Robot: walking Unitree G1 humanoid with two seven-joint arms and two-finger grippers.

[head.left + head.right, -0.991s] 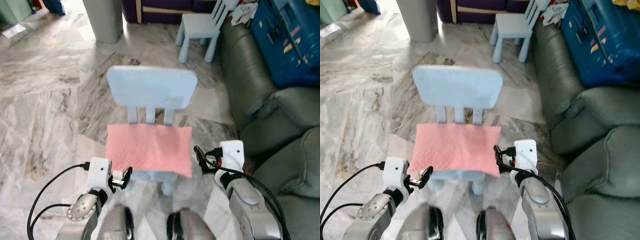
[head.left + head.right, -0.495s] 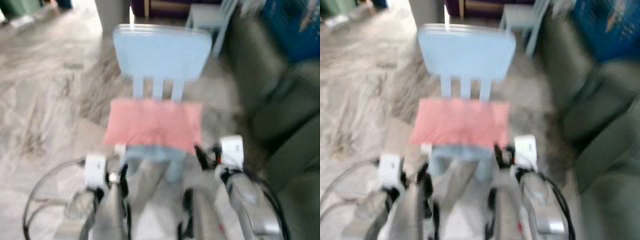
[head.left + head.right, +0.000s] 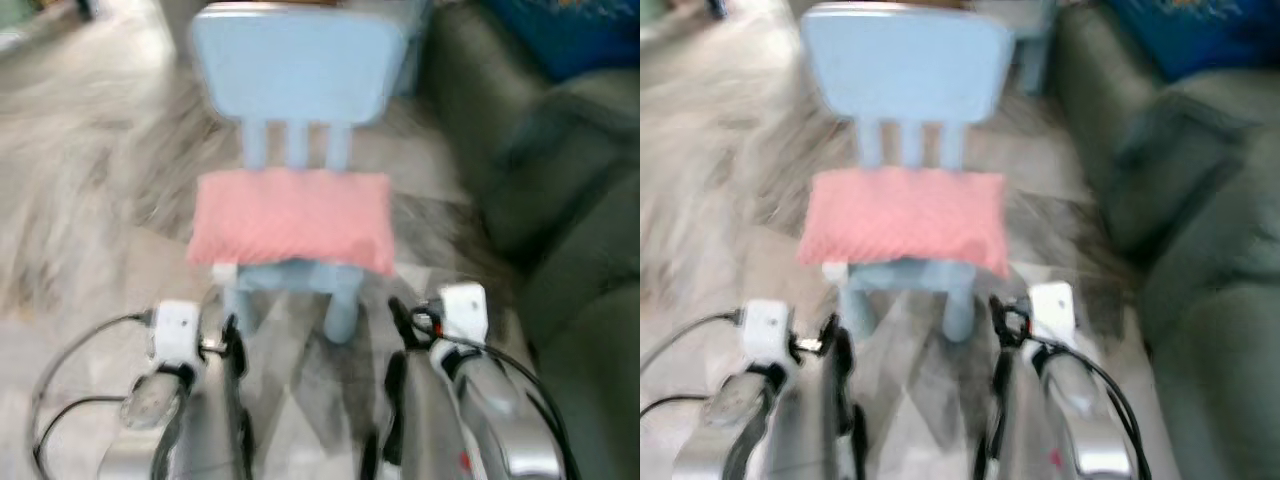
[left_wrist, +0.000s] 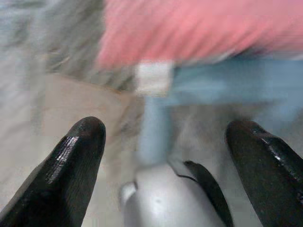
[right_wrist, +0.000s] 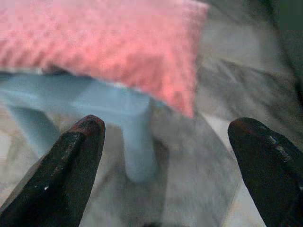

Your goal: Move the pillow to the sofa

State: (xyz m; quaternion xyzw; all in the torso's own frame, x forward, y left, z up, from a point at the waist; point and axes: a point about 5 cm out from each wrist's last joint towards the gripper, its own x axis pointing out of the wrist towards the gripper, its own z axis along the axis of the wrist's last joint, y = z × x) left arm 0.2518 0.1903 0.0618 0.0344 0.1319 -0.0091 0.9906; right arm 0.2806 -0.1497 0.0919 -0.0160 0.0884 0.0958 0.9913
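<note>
Pink pillow (image 3: 290,217) on blue chair (image 3: 296,70) seat; sofa (image 3: 560,230) right.

I count one pink pillow (image 3: 290,217) on one light-blue chair (image 3: 298,75), one dark sofa (image 3: 560,200) to the chair's right, and my two grippers before it.

Home: sofa (image 3: 560,200), marble floor (image 3: 80,200)

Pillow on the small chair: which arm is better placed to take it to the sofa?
Probably right. The right gripper is open below the pillow corner nearest the sofa.
</note>
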